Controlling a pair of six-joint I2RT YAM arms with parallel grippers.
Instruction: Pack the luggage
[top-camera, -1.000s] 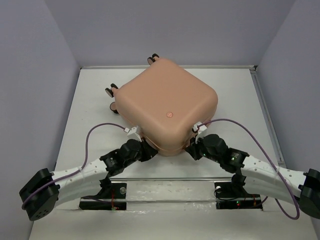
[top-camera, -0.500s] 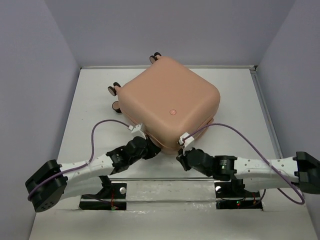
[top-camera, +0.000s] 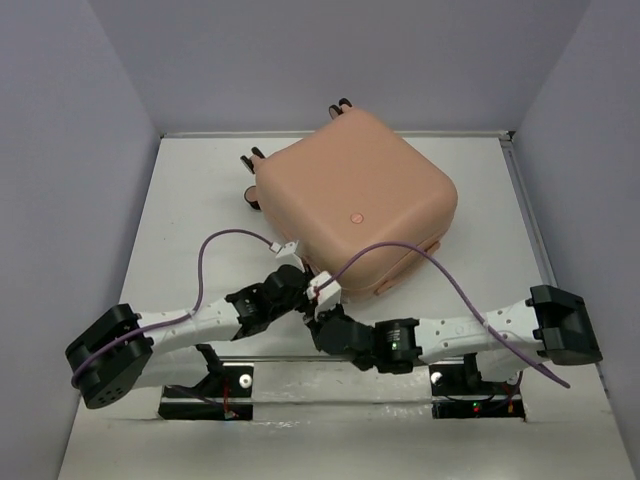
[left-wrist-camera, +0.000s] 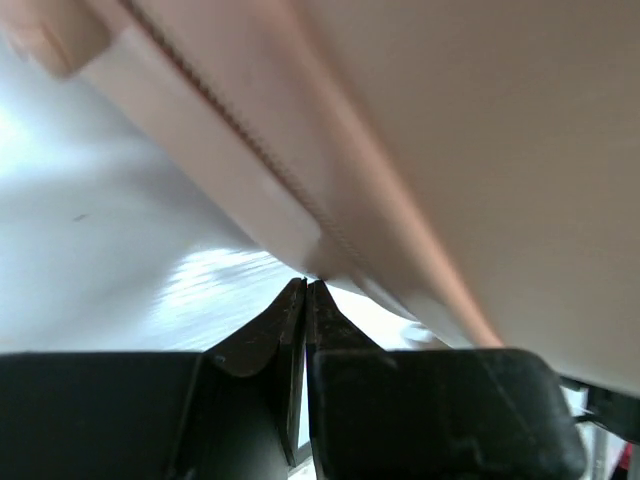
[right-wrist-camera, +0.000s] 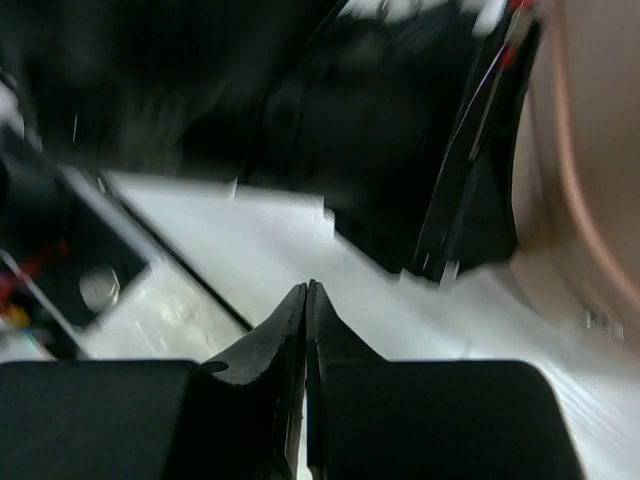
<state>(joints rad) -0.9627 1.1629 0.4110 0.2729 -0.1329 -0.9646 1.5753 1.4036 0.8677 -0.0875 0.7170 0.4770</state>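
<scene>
Smooth white tabletop (top-camera: 190, 200), rounded peach hard-shell luggage (top-camera: 350, 190), left tool (left-wrist-camera: 305, 285) clenched at its toothed zipper (left-wrist-camera: 240, 135), right tool (right-wrist-camera: 307, 288) clenched empty

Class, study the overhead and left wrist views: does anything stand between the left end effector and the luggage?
Nothing visible does. The left end effector sits shut right at the zipper seam of the luggage; the right end effector lies beside it, not between.

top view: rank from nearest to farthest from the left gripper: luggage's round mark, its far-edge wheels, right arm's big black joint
From the left gripper:
1. round mark, on the luggage top, just ahead
2. far-edge wheels, at the back
3. big black joint, far right
</scene>
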